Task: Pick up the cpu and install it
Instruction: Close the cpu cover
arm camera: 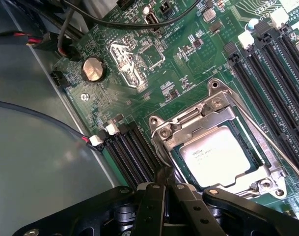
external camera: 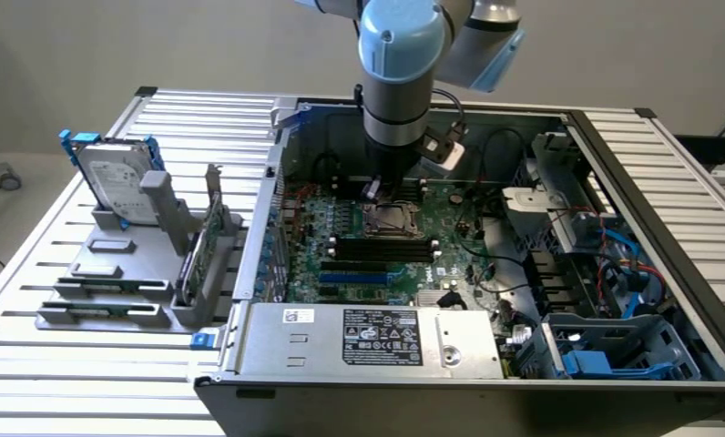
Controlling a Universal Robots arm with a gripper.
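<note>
Gripper (arm camera: 165,183) clenched shut on nothing, tips low over the motherboard (arm camera: 139,59), cpu (arm camera: 219,156) lying flat in the socket (arm camera: 188,129) just beside them, not held.

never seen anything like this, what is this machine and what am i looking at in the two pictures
This is a robot arm reaching into an open computer case on a slatted metal table. One picture comes from a camera off the arm, the other from a camera on its wrist, close above the green motherboard. The silver square is the cpu, lying in its metal-framed socket. The black jaws near it are shut, nothing seen between them. A hard drive stands at the exterior view's left.
</note>
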